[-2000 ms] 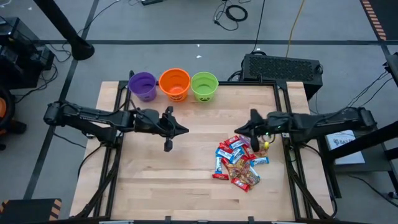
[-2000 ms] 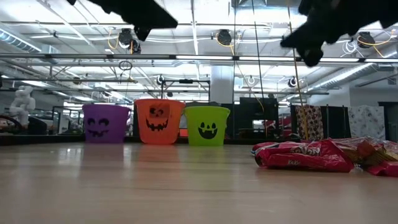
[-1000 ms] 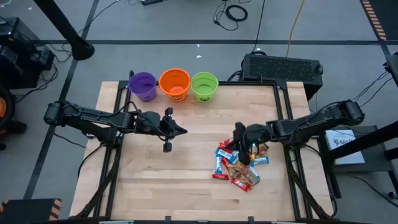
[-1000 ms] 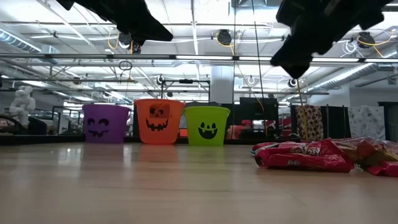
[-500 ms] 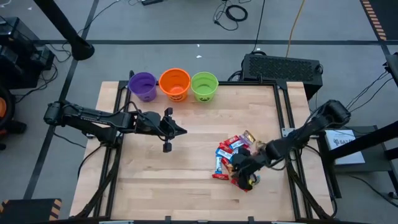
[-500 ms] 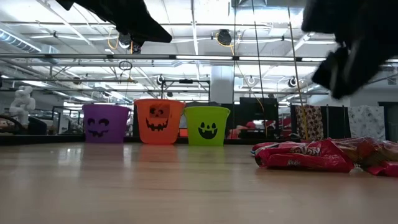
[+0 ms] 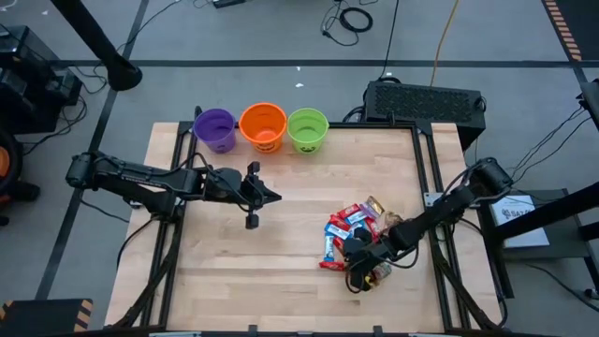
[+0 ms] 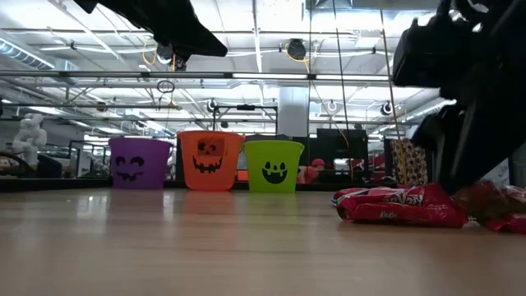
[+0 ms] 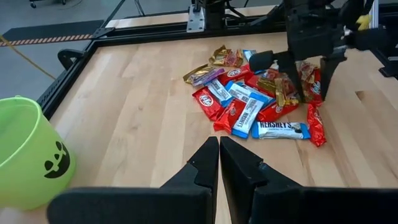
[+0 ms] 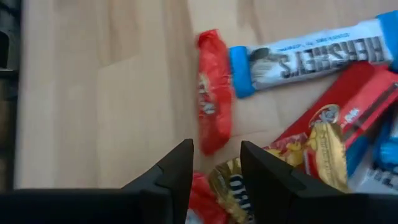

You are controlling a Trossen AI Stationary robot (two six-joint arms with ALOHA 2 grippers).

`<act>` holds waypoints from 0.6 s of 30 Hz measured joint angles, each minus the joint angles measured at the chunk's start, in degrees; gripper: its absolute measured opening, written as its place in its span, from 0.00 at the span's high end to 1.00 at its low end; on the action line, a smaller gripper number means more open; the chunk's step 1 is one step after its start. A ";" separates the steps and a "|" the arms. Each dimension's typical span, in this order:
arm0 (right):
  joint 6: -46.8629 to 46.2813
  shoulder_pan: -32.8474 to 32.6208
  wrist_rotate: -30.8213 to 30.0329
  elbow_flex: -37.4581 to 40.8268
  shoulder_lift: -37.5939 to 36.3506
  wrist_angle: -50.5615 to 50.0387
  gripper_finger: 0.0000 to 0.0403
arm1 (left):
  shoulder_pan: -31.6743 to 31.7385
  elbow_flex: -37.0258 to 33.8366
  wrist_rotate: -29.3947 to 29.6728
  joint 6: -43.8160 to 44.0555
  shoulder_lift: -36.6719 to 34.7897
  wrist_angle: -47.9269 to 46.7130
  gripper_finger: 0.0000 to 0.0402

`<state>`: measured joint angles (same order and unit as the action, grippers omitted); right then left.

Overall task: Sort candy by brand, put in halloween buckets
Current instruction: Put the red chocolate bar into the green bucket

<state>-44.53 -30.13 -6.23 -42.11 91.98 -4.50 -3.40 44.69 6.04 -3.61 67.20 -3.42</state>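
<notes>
Grey floor and cables surround the wooden worktop (image 7: 281, 271) in the high view, where the halloween buckets (image 7: 264, 126), purple, orange and green, line its far edge. The right gripper (image 7: 360, 273) is low over the candy (image 7: 351, 229), heaped right of centre; the left gripper (image 7: 267, 197) hangs near the middle.

Low view: the right arm is down at the pile's red wrappers.

Left wrist view: the left gripper's fingers (image 9: 205, 165) are clenched together, empty.

Right wrist view: the right gripper (image 10: 216, 165) is parted, grasping nothing, just above a gold wrapper (image 10: 233, 186) beside a red bar (image 10: 213, 90).
</notes>
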 joint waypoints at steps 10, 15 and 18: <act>0.09 0.00 -1.38 0.00 1.47 0.07 0.69 | 0.00 0.00 0.49 -0.23 0.00 0.04 0.94; 0.05 0.02 -2.71 0.00 1.49 1.44 0.75 | 0.00 0.00 0.49 -0.25 0.00 0.04 0.94; 0.58 0.02 -2.80 0.00 1.49 3.23 0.79 | 0.00 0.00 0.49 -0.25 0.00 0.04 0.94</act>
<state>-43.95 -30.11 -9.04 -42.11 93.47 -1.26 -3.40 44.69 6.52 -3.86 67.20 -3.38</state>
